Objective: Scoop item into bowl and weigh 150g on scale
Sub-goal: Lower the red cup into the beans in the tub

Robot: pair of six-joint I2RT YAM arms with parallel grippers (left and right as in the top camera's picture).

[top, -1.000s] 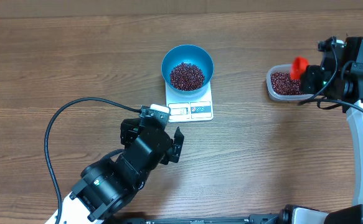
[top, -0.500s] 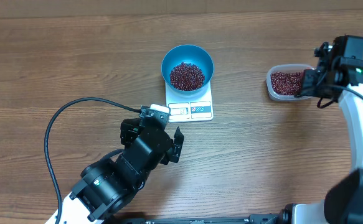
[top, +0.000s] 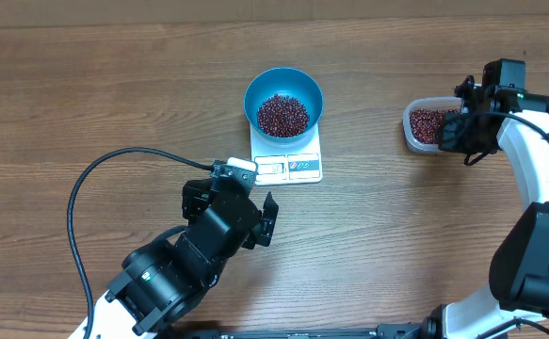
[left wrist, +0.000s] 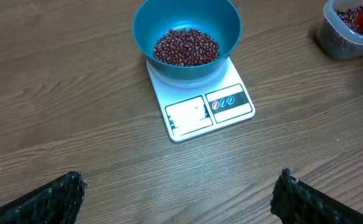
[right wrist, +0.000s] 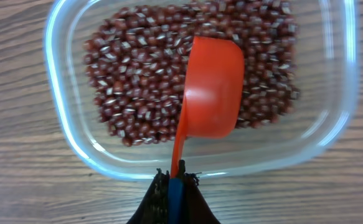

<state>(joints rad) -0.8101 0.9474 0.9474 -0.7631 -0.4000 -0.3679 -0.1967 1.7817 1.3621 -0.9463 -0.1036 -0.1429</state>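
Overhead: bowl [top: 251,94] sitting on scale [top: 287,168], upper centre, beans [top: 282,114] heaped inside; tub [top: 408,128] at right edge.
Left wrist: left jaws standing spread, holding nothing, hovering over table [left wrist: 75,124].
Right wrist: right jaws pinching scoop [right wrist: 209,87] handle, cup dipping among tub beans.
Judging: some scooping done; more likely coming, display unreadable.
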